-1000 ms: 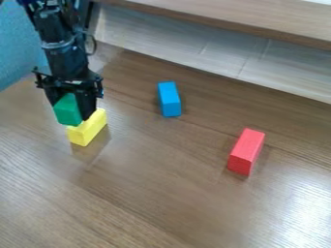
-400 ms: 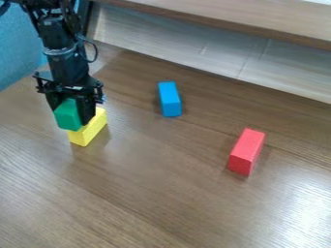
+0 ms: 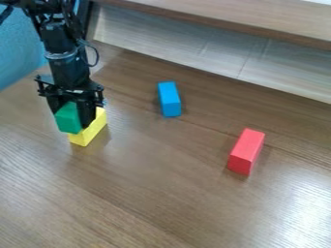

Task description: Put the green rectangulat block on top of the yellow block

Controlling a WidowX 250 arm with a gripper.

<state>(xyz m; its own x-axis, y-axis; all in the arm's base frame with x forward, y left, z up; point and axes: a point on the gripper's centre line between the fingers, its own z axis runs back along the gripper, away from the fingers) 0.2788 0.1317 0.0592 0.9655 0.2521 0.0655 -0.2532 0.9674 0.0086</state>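
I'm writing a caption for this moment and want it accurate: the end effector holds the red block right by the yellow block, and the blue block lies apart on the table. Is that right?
Not quite: the camera view shows the end effector holding the green block, not a red one. It's right by the yellow block, and the blue block lies apart on the table.

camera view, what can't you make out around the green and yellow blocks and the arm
- Camera view: whether the green block touches the yellow block; the green block's own body hides its underside.
- Camera view: part of the yellow block's top, behind the green block and the end effector.
- Camera view: the base of the arm, cut off by the edge.
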